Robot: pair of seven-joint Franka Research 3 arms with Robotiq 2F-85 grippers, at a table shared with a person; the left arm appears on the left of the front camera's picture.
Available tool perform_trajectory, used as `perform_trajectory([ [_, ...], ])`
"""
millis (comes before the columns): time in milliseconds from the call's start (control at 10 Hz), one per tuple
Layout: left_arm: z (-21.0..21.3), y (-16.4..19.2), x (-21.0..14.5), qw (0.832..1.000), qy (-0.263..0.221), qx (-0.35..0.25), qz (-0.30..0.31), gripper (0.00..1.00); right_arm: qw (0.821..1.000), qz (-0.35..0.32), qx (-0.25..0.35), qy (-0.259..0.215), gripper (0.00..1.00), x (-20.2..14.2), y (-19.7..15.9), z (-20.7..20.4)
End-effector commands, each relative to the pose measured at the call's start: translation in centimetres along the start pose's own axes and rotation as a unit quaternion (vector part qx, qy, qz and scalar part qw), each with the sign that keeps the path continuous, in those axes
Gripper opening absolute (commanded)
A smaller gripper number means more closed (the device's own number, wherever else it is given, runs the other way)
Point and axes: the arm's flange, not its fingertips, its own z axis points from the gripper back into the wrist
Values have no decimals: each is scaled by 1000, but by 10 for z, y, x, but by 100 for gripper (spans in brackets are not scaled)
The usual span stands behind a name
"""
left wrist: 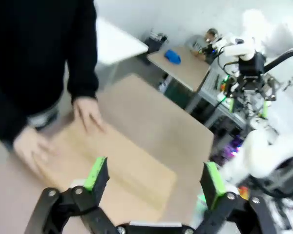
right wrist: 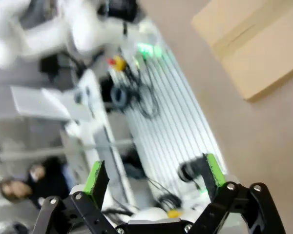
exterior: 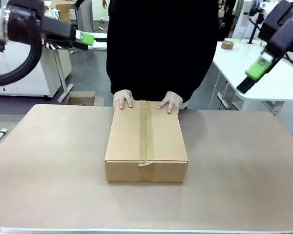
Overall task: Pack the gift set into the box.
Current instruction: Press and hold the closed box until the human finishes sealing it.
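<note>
One box sat closed at the centre of the front frame on the counter, its flaps down and a tape strip along the seam. The gift set was not visible; presumably it was inside. A person's two hands rested on the box's far edge. Two pincers were raised clear: the left pincer at upper left and the right pincer at upper right, both spread wide and empty. The risk, as I judged it: an arm descending now could strike the hands, or nudge the box off line.
</note>
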Motion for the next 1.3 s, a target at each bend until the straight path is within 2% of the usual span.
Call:
perform_trajectory([
  [0, 3, 15, 6, 997, 38, -8, 61, 100, 997, -67, 22, -44, 100, 5, -14, 12],
  [200, 3, 15, 6, 997, 38, -8, 61, 100, 997, -67, 22, -44, 100, 5, -14, 12],
  [300, 1, 2, -4, 1000, 7, 1, 17, 100, 1000, -17, 3, -8, 100, -3, -3, 4],
  [400, -19, 6, -16, 997, 20, -77, -12, 100, 991, 119, -19, -50, 100, 19, -19, -7],
  [500, -35, 8, -27, 988, 5, -154, -24, 100, 969, 202, -65, -127, 100, 33, -31, -18],
  [600, -43, 13, -36, 983, 12, -177, -40, 100, 939, 270, -110, -182, 100, 40, -40, -28],
  [700, -49, 21, -45, 978, 11, -205, -30, 100, 894, 297, -215, -256, 100, 43, -51, -42],
  [800, -54, 25, -53, 975, 24, -220, -23, 100, 860, 334, -204, -328, 100, 45, -61, -56],
  [900, -62, 28, -63, 973, 29, -218, -64, 100, 869, 351, -144, -318, 100, 49, -72, -75],
  [1000, -71, 27, -76, 969, 22, -239, -63, 100, 880, 346, -106, -308, 100, 49, -83, -92],
  [1100, -85, 29, -93, 971, -1, -219, -97, 100, 908, 313, -67, -271, 100, 43, -101, -113],
  [1200, -86, 41, -98, 985, 15, -139, -100, 100, 901, 271, -164, -297, 100, 46, -72, -64],
])
